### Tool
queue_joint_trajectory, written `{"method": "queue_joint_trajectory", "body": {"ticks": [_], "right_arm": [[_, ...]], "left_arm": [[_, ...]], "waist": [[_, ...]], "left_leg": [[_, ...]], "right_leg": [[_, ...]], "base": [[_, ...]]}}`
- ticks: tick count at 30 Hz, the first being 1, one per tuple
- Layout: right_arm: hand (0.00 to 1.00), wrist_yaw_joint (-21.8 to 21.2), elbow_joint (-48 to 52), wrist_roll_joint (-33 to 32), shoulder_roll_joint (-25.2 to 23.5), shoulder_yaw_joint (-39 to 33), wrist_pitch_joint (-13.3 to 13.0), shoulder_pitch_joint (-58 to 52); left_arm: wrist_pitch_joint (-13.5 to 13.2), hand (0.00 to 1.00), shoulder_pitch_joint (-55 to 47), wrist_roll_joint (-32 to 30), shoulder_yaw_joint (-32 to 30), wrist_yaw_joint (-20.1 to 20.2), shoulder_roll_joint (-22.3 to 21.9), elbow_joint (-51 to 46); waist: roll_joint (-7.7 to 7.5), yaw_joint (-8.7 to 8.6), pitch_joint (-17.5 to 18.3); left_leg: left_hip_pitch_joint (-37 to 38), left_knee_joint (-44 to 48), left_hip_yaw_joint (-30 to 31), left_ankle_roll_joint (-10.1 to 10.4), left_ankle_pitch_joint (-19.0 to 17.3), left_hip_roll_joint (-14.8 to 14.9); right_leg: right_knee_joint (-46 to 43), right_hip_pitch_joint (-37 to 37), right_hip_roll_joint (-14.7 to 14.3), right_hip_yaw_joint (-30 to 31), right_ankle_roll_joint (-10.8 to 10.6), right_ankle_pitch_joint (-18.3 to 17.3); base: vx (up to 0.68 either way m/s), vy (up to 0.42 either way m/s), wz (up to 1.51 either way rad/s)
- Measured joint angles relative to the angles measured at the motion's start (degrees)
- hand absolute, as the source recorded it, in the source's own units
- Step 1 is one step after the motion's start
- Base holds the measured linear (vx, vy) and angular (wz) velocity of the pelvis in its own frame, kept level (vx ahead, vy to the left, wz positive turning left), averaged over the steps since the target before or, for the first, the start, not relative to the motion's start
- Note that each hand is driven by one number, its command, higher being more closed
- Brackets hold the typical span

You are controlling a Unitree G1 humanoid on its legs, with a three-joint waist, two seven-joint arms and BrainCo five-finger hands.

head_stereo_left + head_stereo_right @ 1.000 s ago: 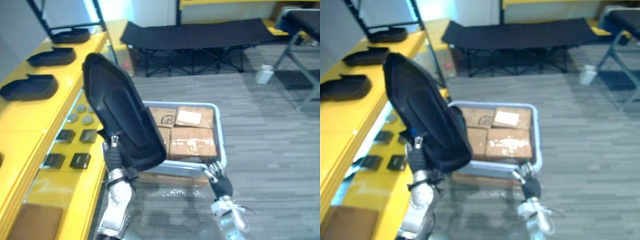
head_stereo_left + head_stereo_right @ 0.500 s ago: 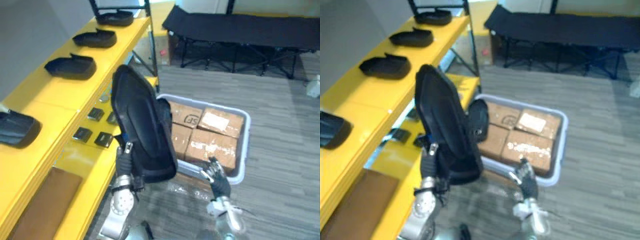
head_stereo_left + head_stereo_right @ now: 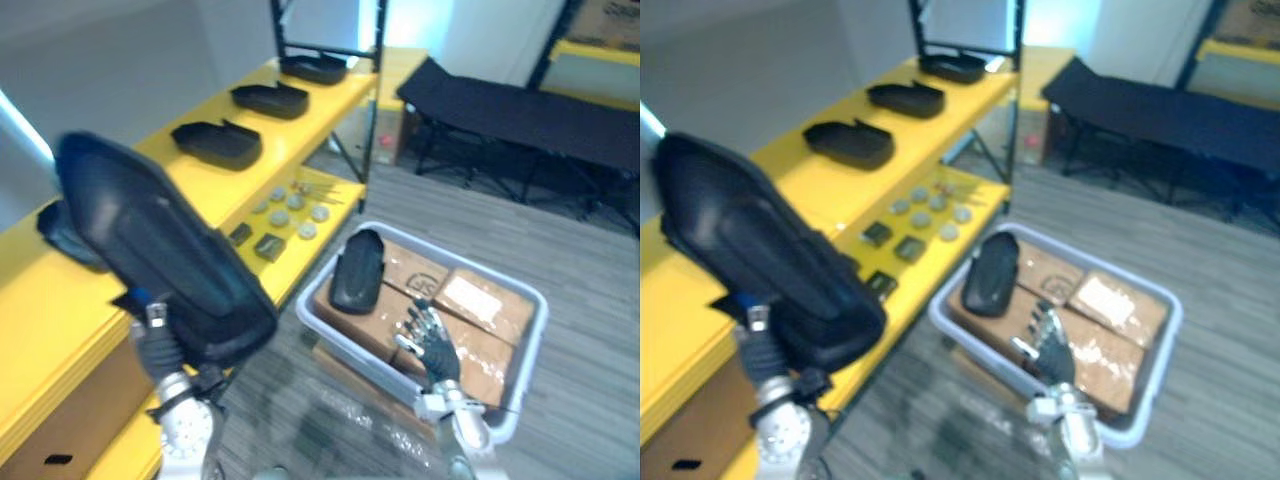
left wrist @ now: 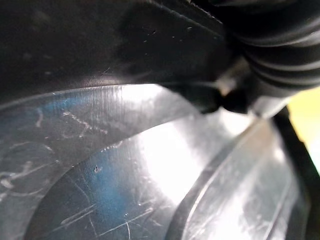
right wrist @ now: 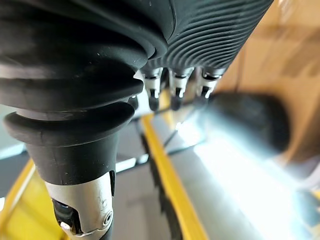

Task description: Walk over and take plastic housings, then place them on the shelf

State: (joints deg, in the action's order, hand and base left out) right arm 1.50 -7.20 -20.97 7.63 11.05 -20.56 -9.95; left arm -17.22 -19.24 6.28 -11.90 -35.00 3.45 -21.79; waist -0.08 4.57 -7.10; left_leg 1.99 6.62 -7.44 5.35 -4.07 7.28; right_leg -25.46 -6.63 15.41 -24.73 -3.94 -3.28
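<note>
A large black plastic housing (image 3: 150,250) stands tilted in my left hand (image 3: 152,340), which is shut on its lower end; its glossy scratched inside shows close up in the left wrist view (image 4: 125,165). The housing hangs over the front edge of the yellow shelf (image 3: 335,90). A smaller black housing (image 3: 355,272) lies on cardboard boxes in the grey bin (image 3: 305,308). My right hand (image 3: 432,345) hovers over the bin's near side, open and holding nothing, with its fingers (image 5: 175,87) straight.
Four black housings (image 3: 215,145) sit in a row along the top shelf. Round discs (image 3: 290,200) and small black squares (image 3: 255,240) lie on the lower yellow shelf. A black folding cot (image 3: 520,110) stands beyond the bin on the grey floor.
The camera has swung left, bringing more of the shelf into view. The held housing has moved left and away from the bin, now over the shelf's edge. The right hand stays over the bin.
</note>
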Motion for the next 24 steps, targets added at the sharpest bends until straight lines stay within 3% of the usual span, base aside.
{"method": "queue_joint_trajectory", "body": {"ticks": [1,2,4,5,7,8,9,13,17,22,24], "right_arm": [[0.00,0.10,0.00,0.71,0.09,-0.62,-0.02,0.51],[0.00,0.11,-0.10,1.14,-0.22,-1.03,-0.07,0.70],[0.00,-0.15,-0.26,1.98,-0.52,-1.14,-0.64,1.52],[0.00,-0.26,-0.26,2.72,-0.51,-1.60,-1.02,2.37],[0.00,-0.57,-0.04,3.87,-0.45,-3.41,-1.59,2.60],[0.00,-0.64,0.22,3.78,-0.45,-4.66,-1.72,2.83],[0.00,-0.82,0.23,3.72,-0.45,-5.89,-1.70,3.11],[0.00,-1.20,0.42,3.62,4.34,-10.81,-0.89,3.69],[0.00,-1.23,1.36,2.46,4.44,-13.22,-0.79,2.96],[0.00,-2.50,2.14,0.16,2.19,-13.13,-1.73,1.54],[0.00,-2.85,2.13,-0.55,1.63,-13.01,-2.16,1.16]], "left_arm": [[-0.96,1.00,0.04,0.07,-1.58,-0.41,-0.05,-0.36],[-1.31,1.00,0.10,0.08,-2.07,-0.54,0.00,-0.42],[-1.58,1.00,1.01,0.19,-3.61,-1.40,-0.38,0.18],[-1.58,1.00,1.85,0.21,-3.45,-1.60,-0.79,0.96],[-1.58,1.00,3.29,0.46,-2.91,-1.54,-0.70,2.05],[-1.58,1.00,4.40,0.51,-2.72,-1.57,-0.52,2.31],[-1.64,1.00,6.17,0.53,-2.84,-1.64,0.59,2.64],[-1.70,1.00,7.09,1.96,-0.13,-2.27,-2.11,4.60],[-2.25,1.00,6.86,2.78,2.03,-1.97,-4.53,4.07],[-3.69,1.00,6.72,2.73,2.12,-1.03,-3.88,4.08],[-3.89,1.00,6.67,2.69,2.42,-0.71,-3.87,4.08]], "waist": [[-0.04,0.75,-0.26],[0.49,0.81,-0.75],[0.27,0.81,-1.00],[0.36,0.75,-1.06],[0.35,0.29,-1.08],[-0.17,-0.60,-1.13],[-2.60,-1.48,-1.76],[2.20,-2.20,-1.67],[2.66,-2.26,-1.30],[0.06,-2.20,0.11],[-0.12,-2.24,0.24]], "left_leg": [[-0.02,-0.19,1.91,-0.13,-0.04,0.53],[-0.02,-0.20,2.70,-0.22,-0.11,1.41],[-0.12,-0.19,5.59,-0.48,-0.34,2.15],[-0.14,-0.17,7.15,-0.47,-0.36,2.52],[-0.57,-0.09,9.45,0.53,-1.25,2.86],[-1.59,0.18,11.29,2.39,-2.53,2.55],[-2.33,0.63,12.84,3.62,-2.99,0.63],[-3.15,0.11,14.91,5.52,-1.98,3.52],[-1.02,-2.18,14.82,5.53,-0.72,3.63],[-0.94,-2.42,14.79,4.71,-0.15,1.71],[0.08,-3.04,14.74,4.46,0.03,1.16]], "right_leg": [[-4.59,1.89,-0.31,1.88,2.90,2.41],[-6.00,2.63,-0.62,3.06,3.22,0.87],[-5.52,4.57,-2.17,5.92,0.92,-8.74],[-2.07,5.75,-3.85,8.12,0.98,-9.92],[5.28,7.55,-6.26,12.64,0.77,-9.75],[10.07,8.61,-7.45,16.19,0.47,-9.22],[13.13,9.24,-7.36,20.11,-1.74,-5.17],[12.94,7.72,-10.28,16.79,-1.75,-4.10],[14.98,4.83,-10.39,15.55,-1.69,-3.83],[16.41,3.73,-8.59,15.41,-2.18,-3.55],[17.18,2.49,-8.04,15.38,-2.55,-3.32]], "base": [[0.10,0.058,0.78],[0.10,0.018,0.72],[0.07,-0.005,0.66],[0.05,-0.012,0.75],[0.03,-0.094,0.71],[-0.02,-0.230,0.87],[-0.01,-0.348,1.14],[0.05,-0.175,0.41],[0.10,-0.058,0.18],[0.05,0.030,0.08],[0.01,0.038,0.07]]}}
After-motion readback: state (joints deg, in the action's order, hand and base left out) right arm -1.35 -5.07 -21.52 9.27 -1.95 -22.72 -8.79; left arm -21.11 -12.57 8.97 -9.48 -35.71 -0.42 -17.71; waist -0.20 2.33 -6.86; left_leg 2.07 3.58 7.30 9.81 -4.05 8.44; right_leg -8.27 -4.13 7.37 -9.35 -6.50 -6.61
